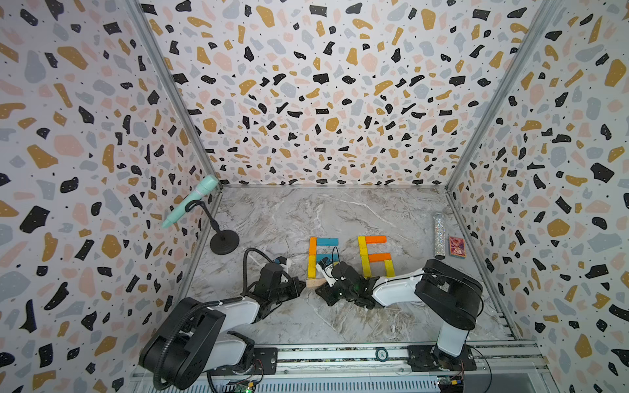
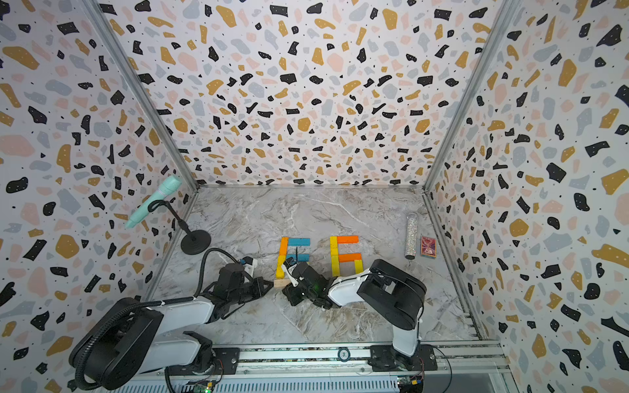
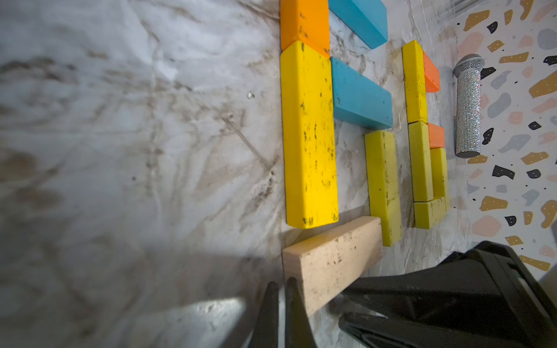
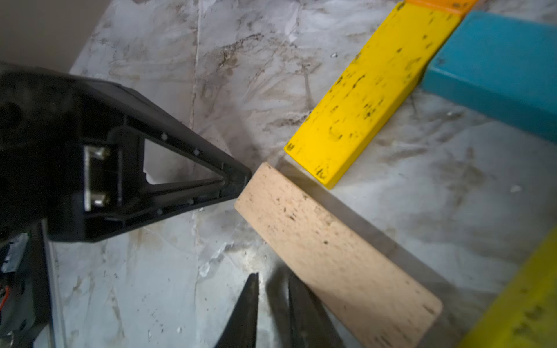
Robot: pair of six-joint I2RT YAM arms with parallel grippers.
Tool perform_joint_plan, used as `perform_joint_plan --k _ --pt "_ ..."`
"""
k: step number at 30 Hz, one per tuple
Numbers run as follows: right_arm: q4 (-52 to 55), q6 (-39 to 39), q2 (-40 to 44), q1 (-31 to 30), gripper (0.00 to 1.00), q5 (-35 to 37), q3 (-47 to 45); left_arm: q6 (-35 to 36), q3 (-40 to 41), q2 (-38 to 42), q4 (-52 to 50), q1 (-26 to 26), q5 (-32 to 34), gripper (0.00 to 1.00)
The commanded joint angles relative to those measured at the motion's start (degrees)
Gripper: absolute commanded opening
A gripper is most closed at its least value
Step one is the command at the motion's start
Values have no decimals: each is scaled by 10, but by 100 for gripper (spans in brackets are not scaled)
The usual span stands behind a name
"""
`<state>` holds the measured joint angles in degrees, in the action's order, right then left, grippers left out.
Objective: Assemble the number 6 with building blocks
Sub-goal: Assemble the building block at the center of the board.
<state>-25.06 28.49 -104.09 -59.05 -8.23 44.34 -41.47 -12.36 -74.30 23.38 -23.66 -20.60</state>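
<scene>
A smooth mint microphone leans in a black stand with a round foot at the left edge of the bench, a grey-veined, marble-look sheet inside three terrazzo-print walls.

The left gripper has its black wedge fingers pressed together, with the tip against one end of the pale wood plank. That plank is bare, speckled and round-cornered. It lies tilted under the number 6, so the lower loop is not squared off: a thin wedge of bench shows between it and the scuffed yellow plank. An orange plank tops the spine, two teal planks form the bars, and a duller yellow plank forms the loop's far side.

The right gripper sits just beside the pale plank's long edge, its jaws a narrow slit apart and gripping nothing.

Further right are a complete yellow-and-orange 6, a glittery silver microphone and a red patterned card box. The bench behind the digits is broad and bare.
</scene>
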Motion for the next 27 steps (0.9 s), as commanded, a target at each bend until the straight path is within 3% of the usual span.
perform_joint_plan --k 1,14,21,27 --pt "49 9 -8 5 21 23 1 10 -9 -10 -11 -2 6 0" --pt "70 4 17 1 23 26 12 23 -22 -30 -18 -2 16 1" --pt "89 24 122 6 25 41 -18 25 -32 -32 -23 -2 15 0" --pt "108 51 216 45 24 53 -73 33 -39 5 -73 -2 32 1"
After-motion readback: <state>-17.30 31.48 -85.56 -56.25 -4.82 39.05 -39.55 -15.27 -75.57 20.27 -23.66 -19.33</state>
